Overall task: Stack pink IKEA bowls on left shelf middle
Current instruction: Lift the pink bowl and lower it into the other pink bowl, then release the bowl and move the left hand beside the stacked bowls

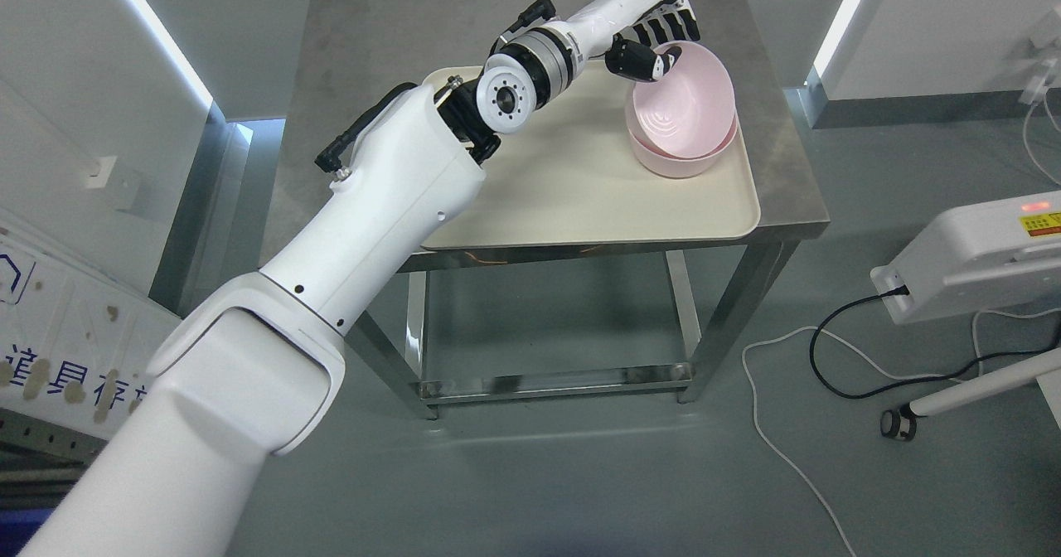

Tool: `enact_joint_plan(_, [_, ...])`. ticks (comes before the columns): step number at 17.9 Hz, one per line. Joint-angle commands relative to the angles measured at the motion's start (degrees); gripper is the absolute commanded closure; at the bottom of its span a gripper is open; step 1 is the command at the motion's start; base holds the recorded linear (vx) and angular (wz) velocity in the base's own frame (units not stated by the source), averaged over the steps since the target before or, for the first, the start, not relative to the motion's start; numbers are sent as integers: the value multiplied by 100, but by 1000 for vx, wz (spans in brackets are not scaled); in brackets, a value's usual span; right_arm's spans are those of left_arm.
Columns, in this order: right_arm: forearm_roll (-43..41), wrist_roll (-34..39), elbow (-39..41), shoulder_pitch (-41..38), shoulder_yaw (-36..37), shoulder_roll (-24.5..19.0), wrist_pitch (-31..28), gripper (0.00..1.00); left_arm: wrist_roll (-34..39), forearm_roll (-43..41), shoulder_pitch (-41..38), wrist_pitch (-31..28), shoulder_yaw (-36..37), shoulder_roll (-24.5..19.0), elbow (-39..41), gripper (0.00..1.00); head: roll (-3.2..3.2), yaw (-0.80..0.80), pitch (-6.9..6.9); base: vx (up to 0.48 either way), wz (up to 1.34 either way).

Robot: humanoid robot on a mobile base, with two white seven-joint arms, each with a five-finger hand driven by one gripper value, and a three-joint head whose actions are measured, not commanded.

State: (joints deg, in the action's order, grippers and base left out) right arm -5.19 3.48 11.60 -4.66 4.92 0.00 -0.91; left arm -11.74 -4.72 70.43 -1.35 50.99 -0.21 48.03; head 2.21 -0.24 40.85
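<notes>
The left arm [356, 234] reaches across the cream tray [580, 201] on the steel table [787, 201]. Its hand [655, 31] grips the far rim of the top bowl [684, 97], thumb inside, fingers [675, 18] outside. That bowl sits tilted in a second pink bowl [680, 159] at the tray's right side.

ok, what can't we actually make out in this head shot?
- Left hand, head view: its grip on the tilted upper pink bowl; the fingers behind the rim are hidden by the bowl.
- Lower pink bowl: inside covered by the upper one.
- Beige tray: near-left corner hidden by the left arm.
- White device: cut off by the right edge.
- Right arm: out of view.
</notes>
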Motion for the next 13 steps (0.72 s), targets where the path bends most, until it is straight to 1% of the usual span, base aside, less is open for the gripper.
enact_joint_plan(1, [0,4,0,0,0,100,3,0,-144,94,-116,56,17,-79,257,42,0,0,0,0,0])
enact_joint_plan(2, [0,4,0,0,0,100,3,0,-92,86,-343,56,-210,-79,555,26,0,0,0,0,0])
enact_joint_plan(3, [0,4,0,0,0,100,3,0,-31,85,-824,65,-865,-79,1141,23,0,0,0,0,0])
enact_joint_plan(4, [0,-5,0,0,0,100,3,0,31,85,-1064,65,-1350,-79,1634,20,0,0,0,0,0])
enact_joint_plan(6, [0,-5,0,0,0,100,3,0,66,155,-1145,213,-2161,-79,2383,17,0,0,0,0,0])
enact_joint_plan(8, [0,3,0,0,0,100,3,0,-30,706,-1145,241,-2707,-79,2911,16,0,0,0,0,0])
enact_joint_plan(9, [0,-5,0,0,0,100,3,0,-117,936,-1172,188,-2761,-79,3061,16,0,0,0,0,0])
enact_joint_plan(11, [0,4,0,0,0,100,3,0,-555,982,-1416,39,-2683,-79,3395,16,0,0,0,0,0])
enact_joint_plan(12, [0,-5,0,0,0,100,3,0,-1219,608,-2036,-162,-2012,-79,3640,16,0,0,0,0,0])
enact_joint_plan(13, [0,3,0,0,0,100,3,0,-1226,247,-2225,-172,-1858,-79,3643,16,0,0,0,0,0])
